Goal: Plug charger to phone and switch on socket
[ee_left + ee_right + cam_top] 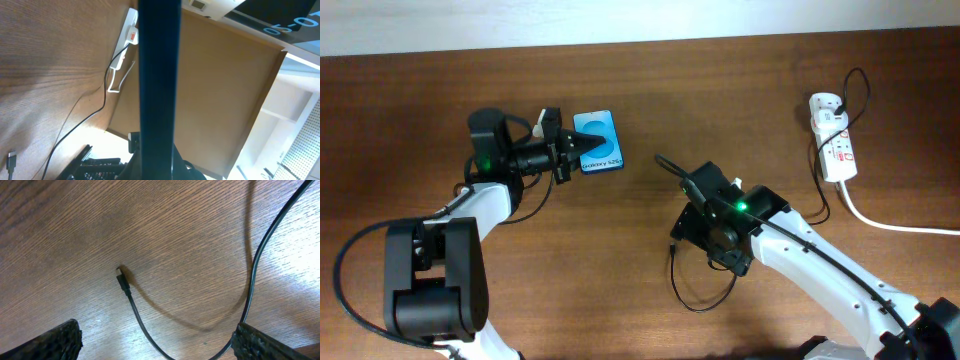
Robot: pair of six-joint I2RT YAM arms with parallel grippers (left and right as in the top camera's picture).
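- Right gripper [159, 342]: fingers spread wide, nothing held, low over the table [740, 95].
- Connector tip [122, 282] of the charger [134, 307]: flat on the wood just ahead of those 2 fingers, touching neither. Cable running back between them, then off to the right in a broad curve.
- Around the right arm: a slack loop of the thin cable on its near side, and bare wood toward the left arm.
- Left gripper [575, 147]: clamped on the left edge of the phone [598, 140], fingers pointing right.
- Phone: blue screen facing the overhead camera, white text band at its near end. Edge-on in the left wrist view, 1 dark bar down the middle.
- Between phone and right arm: an open stretch of wood, with the connector tip well apart from the phone.
- Socket [832, 135]: far right, well apart from both grippers, long side running near to far. Thick white cord [890, 222] leaving its near end toward the table's right edge.
- Between right arm and socket: bare wood, with thin black cable close along the socket's left side.
- Far edge of the table: a straight line against a pale wall, near behind phone and socket alike.
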